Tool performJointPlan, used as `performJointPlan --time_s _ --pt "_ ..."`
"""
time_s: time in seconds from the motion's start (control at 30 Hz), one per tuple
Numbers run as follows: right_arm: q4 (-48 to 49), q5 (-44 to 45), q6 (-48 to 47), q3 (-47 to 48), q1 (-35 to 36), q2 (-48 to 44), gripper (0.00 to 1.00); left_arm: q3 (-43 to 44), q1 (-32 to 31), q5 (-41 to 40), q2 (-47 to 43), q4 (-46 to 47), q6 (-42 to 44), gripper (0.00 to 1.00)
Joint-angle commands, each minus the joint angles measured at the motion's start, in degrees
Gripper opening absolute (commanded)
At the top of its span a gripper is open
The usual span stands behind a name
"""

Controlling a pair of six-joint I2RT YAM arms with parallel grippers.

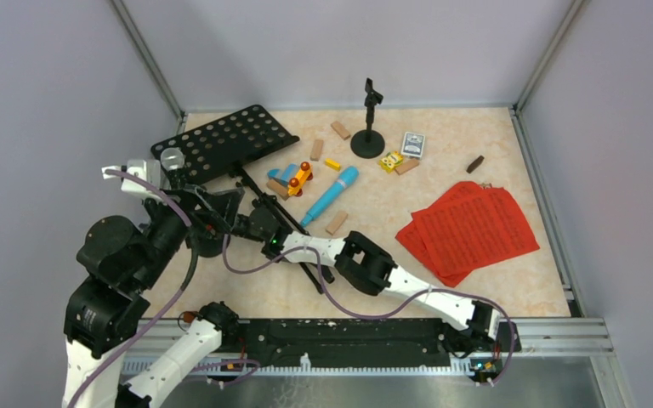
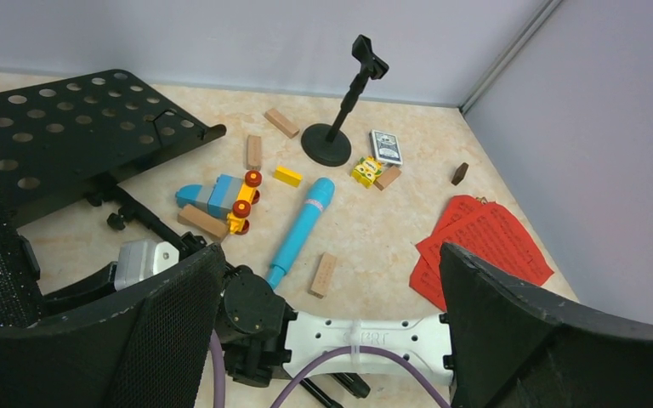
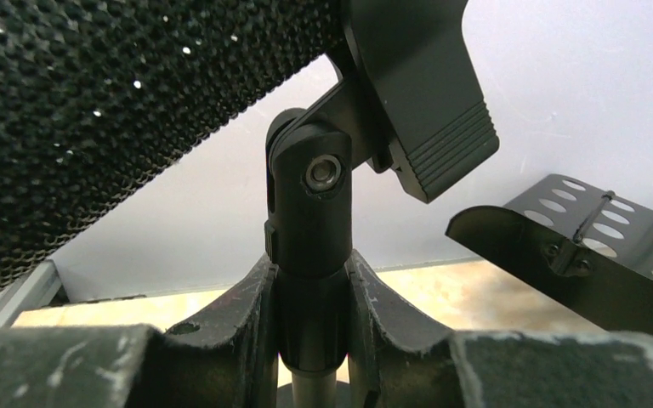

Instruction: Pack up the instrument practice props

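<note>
Gripping the stem of the mic holder (image 3: 308, 212) near the left edge of the table (image 1: 510, 289), the right hand (image 3: 308, 297) likely steadies it so the wide-open, empty left hand (image 2: 332, 340) can free the black microphone (image 3: 93, 110).

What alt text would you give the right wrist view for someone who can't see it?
The right pincer clamps the upright stem of a black mic holder, seen close from below. A black textured microphone sits in its clip at upper left; the hole-punched music desk shows at right.
</note>
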Motion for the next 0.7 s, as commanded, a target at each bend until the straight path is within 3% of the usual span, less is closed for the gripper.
performJointPlan --time_s 0.0,0.13,0.3,0.47,0.67 --pt "8.5 -3.3 0.0 -2.6 0.6 -9.4 0.0 1.6 0.2 -0.4 -0.6 1.6 1.1 0.99" --pt "10.5 -1.6 1.2 -3.7 0.8 -14.0 0.0 3.2 0.2 3.2 -1.0 4.7 1.5 0.99" --pt "11.7 0.5 2.9 -7.8 1.2 -21.5 0.0 5.7 0.2 14.2 -1.1 11.5 0.4 0.99" --pt "17.1 3.8 1.2 -23.9 1.2 -33.5 0.0 9.9 0.3 18.9 0.3 14.6 -1.3 0.99" --pt "15.2 11.2 -9.4 -49.1 1.1 -55.9 0.0 11.2 0.2 22.3 0.9 16.5 -2.3 0.99"
